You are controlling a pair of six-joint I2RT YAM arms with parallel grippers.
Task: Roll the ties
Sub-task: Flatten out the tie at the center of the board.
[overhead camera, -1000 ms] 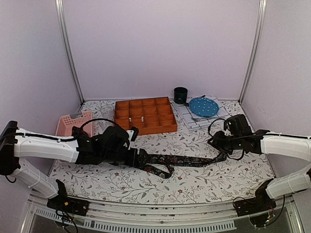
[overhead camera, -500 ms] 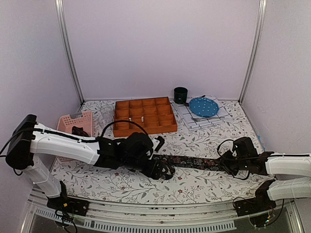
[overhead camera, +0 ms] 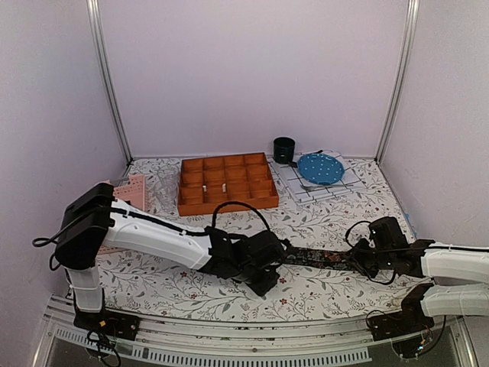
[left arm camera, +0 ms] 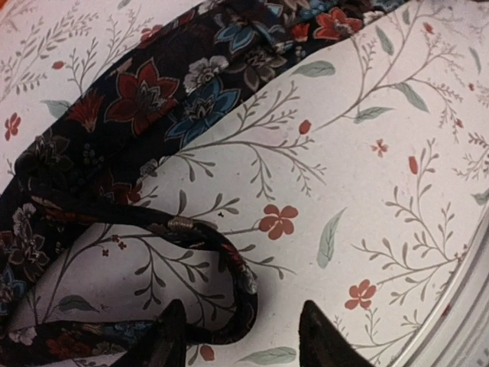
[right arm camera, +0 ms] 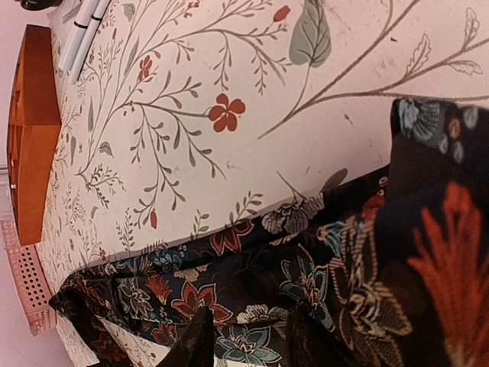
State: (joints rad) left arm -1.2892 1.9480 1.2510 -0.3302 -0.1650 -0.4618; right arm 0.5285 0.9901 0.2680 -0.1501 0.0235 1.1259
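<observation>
1. The tie point(overhead camera: 317, 256) lies on the floral table point(overhead camera: 153, 283) in the lower centre of the top view. Its long axis runs almost level across the frame, from a bunched, looped end at lower centre to its other end at lower right
2. The left gripper point(overhead camera: 265, 281) sits at the looped end. In its wrist view the two fingers point(left arm camera: 170, 340) rise from the bottom edge, plainly apart, with bare table showing between them. A thin fold of the tie curves in from the left of that frame and dips into the gap, so the jaws stand around the fold and are not clamped on it
3. The right gripper point(overhead camera: 361, 260) is at the opposite end, lower right of the top view. In its wrist view the fingertips point(right arm camera: 200, 340) at the bottom edge lie over the patterned cloth with only a narrow gap. Whether they pinch the cloth or merely rest on it I cannot tell
4. From the left gripper the tie stretches away toward the right of the top view. I judge a roll would start at the loop, where the left arm is nearer, and travel along that axis toward the right gripper
5. The fold sits closer to the finger on the left of the wrist frame, so closing there may catch only an edge
</observation>
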